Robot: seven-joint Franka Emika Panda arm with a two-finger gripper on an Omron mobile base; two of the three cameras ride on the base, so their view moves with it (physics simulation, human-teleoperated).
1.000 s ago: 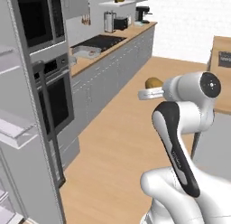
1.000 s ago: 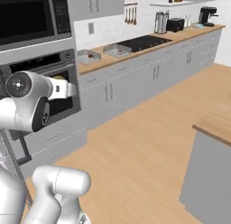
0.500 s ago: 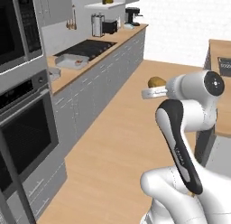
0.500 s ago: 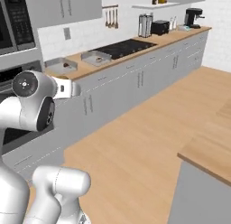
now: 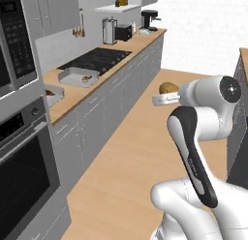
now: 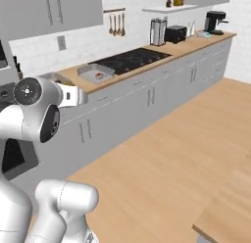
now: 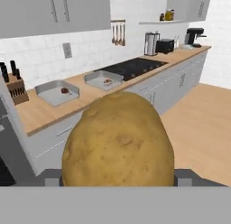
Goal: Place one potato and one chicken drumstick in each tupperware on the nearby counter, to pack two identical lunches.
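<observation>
Gripper (image 5: 167, 91) raised in front of the arm, over the wooden floor (image 5: 131, 152), jaws clamped on a potato (image 7: 118, 139). In the hand view the potato sits at 6 o'clock and takes up the lower centre; skin yellow-brown, smooth, faint speckling. In the left base view the same potato shows as a small brown oval at the end of the white hand, at roughly 2 o'clock from frame centre.

Counter (image 7: 40, 112) runs along the wall, light-brown wood over grey cabinet fronts. Two tupperware containers sit on it: one (image 7: 56, 92) at about 10 o'clock in the hand view, the other (image 7: 104, 79) at about 11 o'clock, just beside the black stovetop (image 7: 133, 67). Each holds a small red-brown item, likely a chicken drumstick (image 7: 65, 90); too small to confirm shape. The two containers lie near each other, not touching.

Knife block (image 7: 16, 88) at 9 o'clock, on the counter's left end. Toaster (image 7: 165, 46) and coffee machine (image 7: 195, 37) stand at the far end, about 1 o'clock. Utensils (image 7: 118, 34) hang on the tiled wall above the stovetop.
</observation>
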